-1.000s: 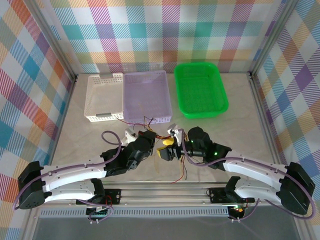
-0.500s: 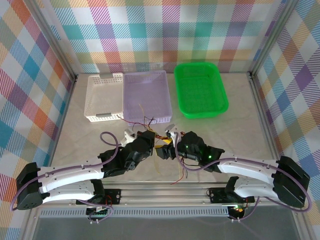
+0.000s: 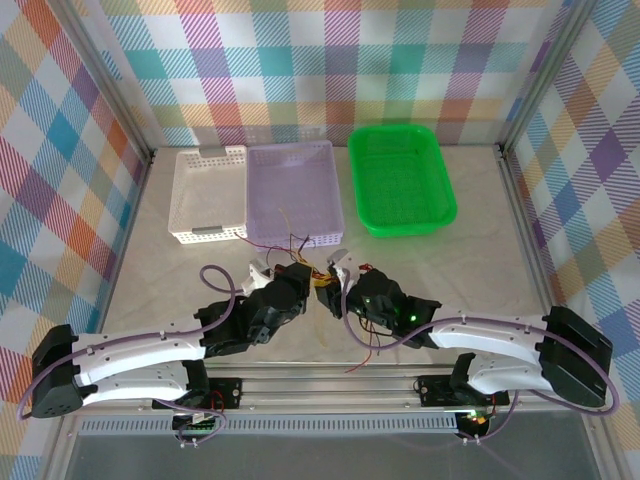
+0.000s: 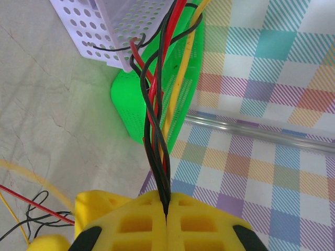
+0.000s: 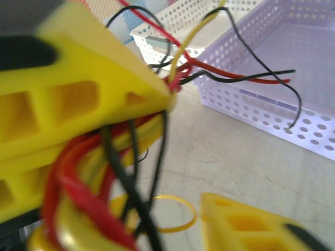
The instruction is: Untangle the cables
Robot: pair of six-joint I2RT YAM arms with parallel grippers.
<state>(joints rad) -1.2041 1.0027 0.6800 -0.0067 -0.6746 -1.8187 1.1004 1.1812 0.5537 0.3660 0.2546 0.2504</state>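
Three perforated containers are set in a row at the far side of the table [image 3: 470, 270]. A white basket [image 3: 210, 190] is placed on the left, with a lilac basket [image 3: 300, 180] touching its right side. A green basket [image 3: 400, 180] is set apart from them, further right.

The cables [image 4: 156, 130], thin red, black and yellow strands, are found just in front of the lilac basket, between the two grippers at the near middle of the table. In the left wrist view they are seen twisted together into one rope, which is pinched in the left gripper [image 4: 166, 201]. Its yellow fingers [image 4: 131, 225] are pressed together with the rope caught in the seam.

Beyond the twist the free ends are fanned out toward the lilac basket. One black end is curled just in front of its perforated wall. In the top view a pale strand is seen over its floor, though whether it rests inside cannot be told. Other strands are trailed on the table toward the arm bases, beside the right arm.

The right gripper [image 3: 330, 290] is positioned close against the left one, tip to tip. In the right wrist view red and black strands are seen running through the space between its fingers [image 5: 246, 225]. The picture is blurred there, and whether the strands are clamped cannot be told.
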